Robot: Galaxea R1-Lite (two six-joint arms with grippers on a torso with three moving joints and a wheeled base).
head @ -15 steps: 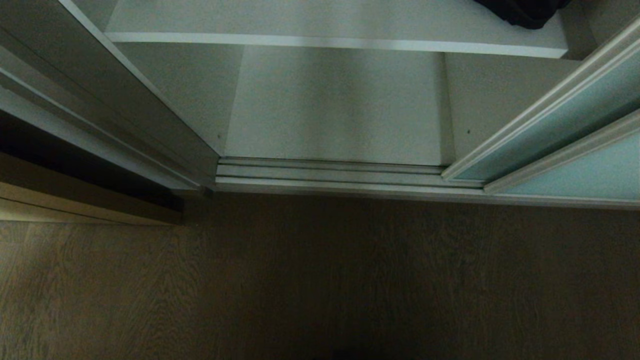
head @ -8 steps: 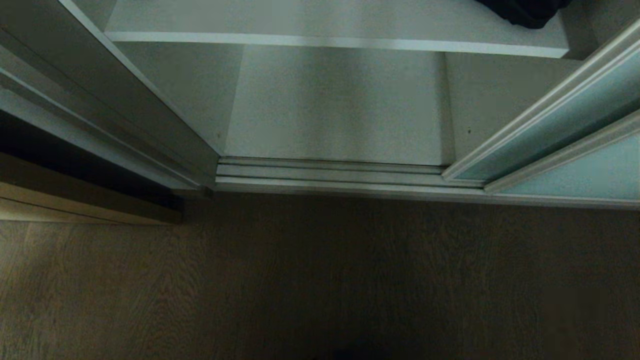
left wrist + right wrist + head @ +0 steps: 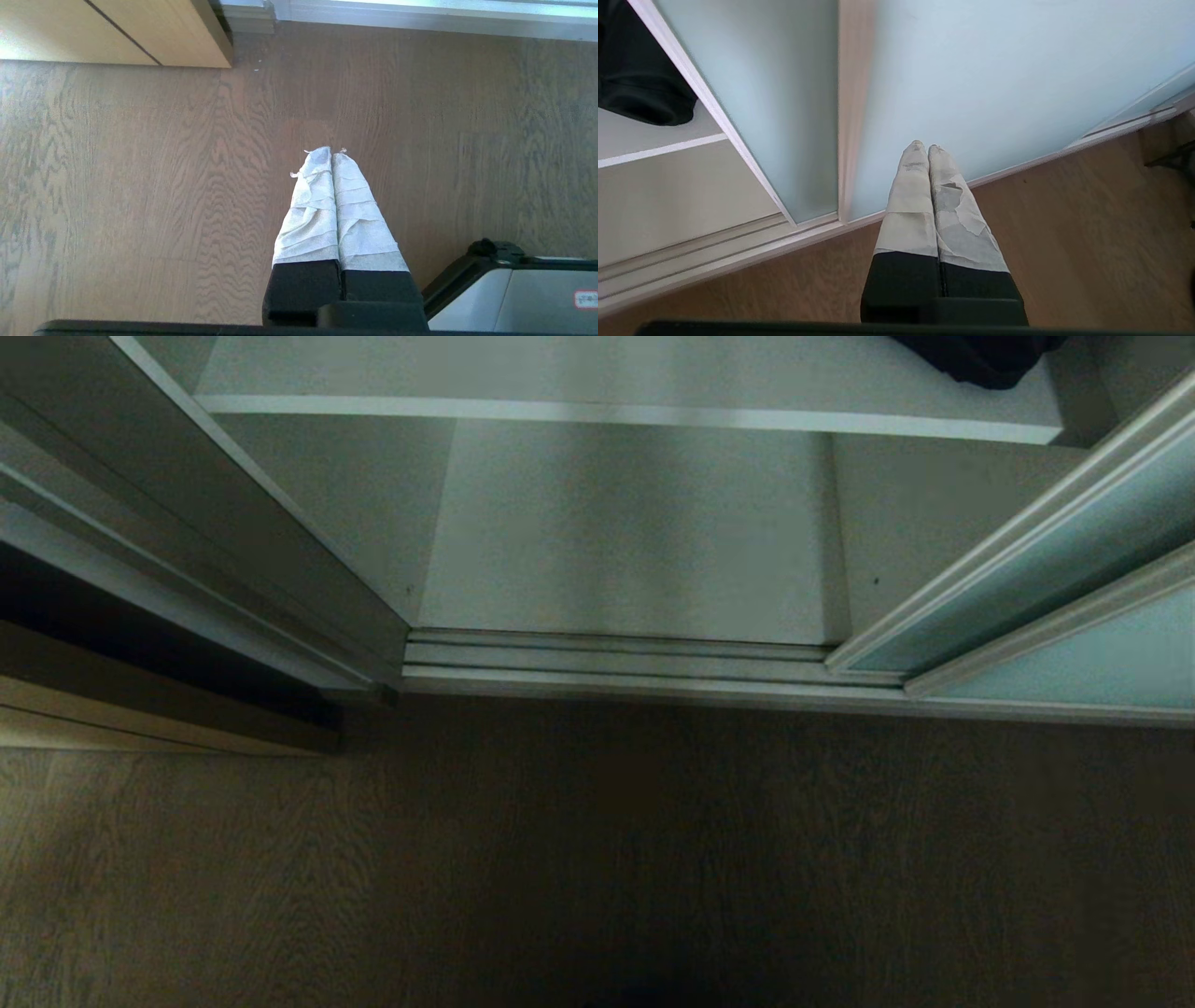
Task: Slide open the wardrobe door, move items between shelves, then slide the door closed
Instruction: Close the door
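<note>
The sliding wardrobe door (image 3: 1055, 560) (image 3: 775, 107), frosted pale blue-green glass in a silver frame, stands pushed to the right, so the wardrobe is open on its left. Inside, a white shelf (image 3: 616, 387) (image 3: 649, 135) carries a soft black bag (image 3: 980, 359) (image 3: 640, 79) at its right end. The houndstooth cloth is out of view. My right gripper (image 3: 923, 147) is shut and empty, held in the air before a second glass panel, right of the door's edge. My left gripper (image 3: 331, 151) hangs shut and empty over the wooden floor. Neither arm shows in the head view.
The silver floor track (image 3: 616, 663) runs along the wardrobe's front. A light wood door (image 3: 140, 709) (image 3: 140, 32) stands at the left. A second glass panel (image 3: 1102, 663) overlaps the door on the right. The robot's base (image 3: 523, 289) sits beside the left gripper.
</note>
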